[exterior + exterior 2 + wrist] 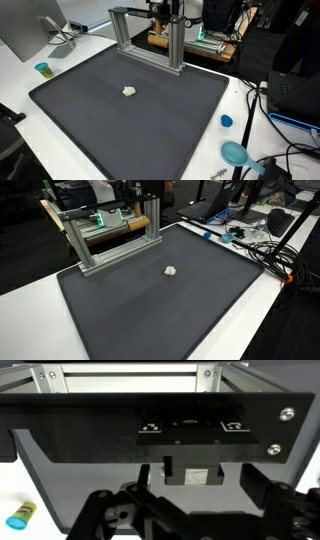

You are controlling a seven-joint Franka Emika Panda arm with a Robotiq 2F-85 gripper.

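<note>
The tool [190, 510] showed clearly only in the wrist view. Its two dark fingers [108, 515] stood wide apart along the bottom of the picture, with nothing caught between them. It was out of the first exterior view, and in the second it was lost at the top edge among the dark gear behind the aluminium frame [178, 45] [120, 252], so its height there could not be told.

Just ahead of the tool in the wrist view was a black plate [90, 420], with screws at its right end and a small pale block [194, 475] below its middle. The frame's pale bars ran across the top of that picture. The frame was the thing nearest the tool. It stood upright at the far edge of the dark mat [130, 130], left of the middle in an exterior view.

Working well in that spot would, by my judgement, mean keeping the spread fingers square to the plate and clear of the frame's posts. The room between them looked tight, so slow moves would suit.

Farther out, a white crumpled lump [129, 91] [171, 270] lay near the middle of the mat, well apart from the frame. A small yellow-green cup [42, 68] stood on the white tabletop [20, 95] off the mat's far left corner. A blue cap [226, 121] and a teal scoop [235, 153] lay near the right side, with loose cables [265, 252] nearby.
</note>
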